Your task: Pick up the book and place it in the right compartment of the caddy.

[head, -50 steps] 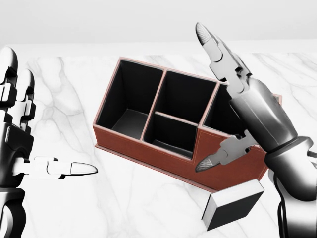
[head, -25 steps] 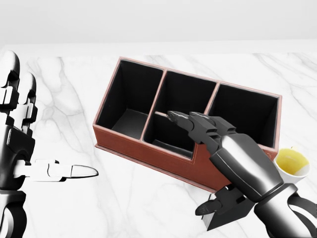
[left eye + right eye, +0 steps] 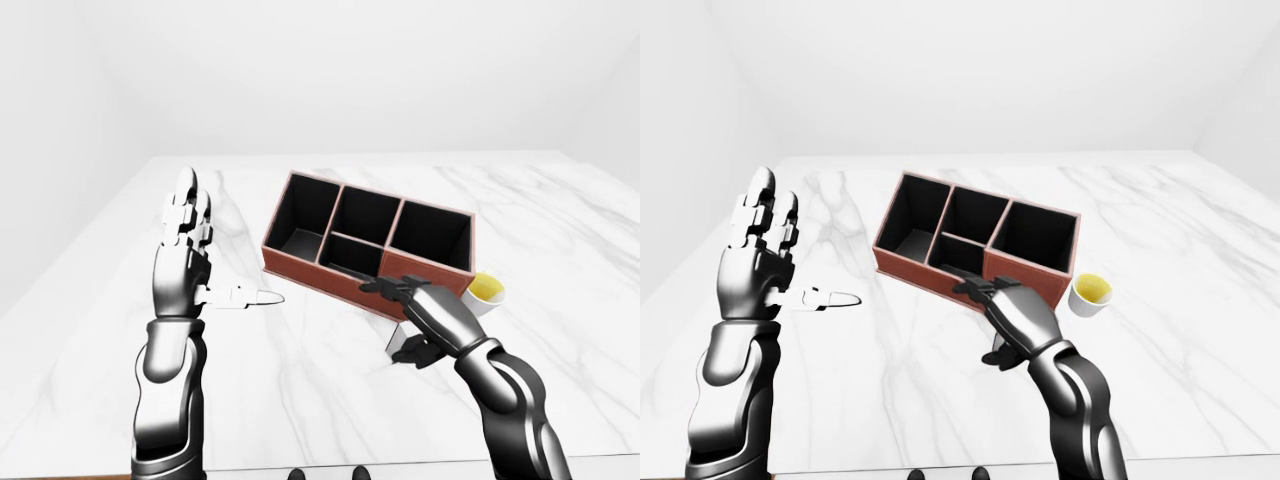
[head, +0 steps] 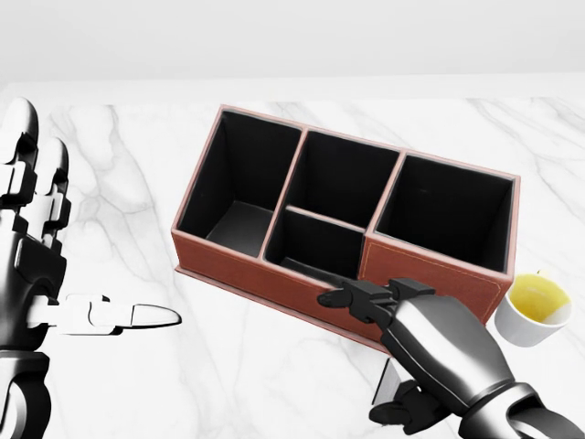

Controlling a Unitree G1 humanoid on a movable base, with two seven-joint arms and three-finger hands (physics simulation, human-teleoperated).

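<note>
The brown caddy with black compartments sits mid-table in the head view; its right compartment holds nothing. Just below the caddy's right end lies the book, of which only a white sliver shows. My right hand lies low over the book, its fingers stretched flat toward the left and its thumb beneath at the book's near side. The hand is open, not closed round the book. My left hand is raised at the left, open, with its thumb pointing right.
A white cup with yellow contents stands right of the caddy, close to my right arm. The white marble table stretches left of the caddy, and its edges show in the left-eye view.
My right hand dropped from high over the caddy's right end down onto the book, covering it and uncovering the cup. The left hand and the caddy stayed put.
</note>
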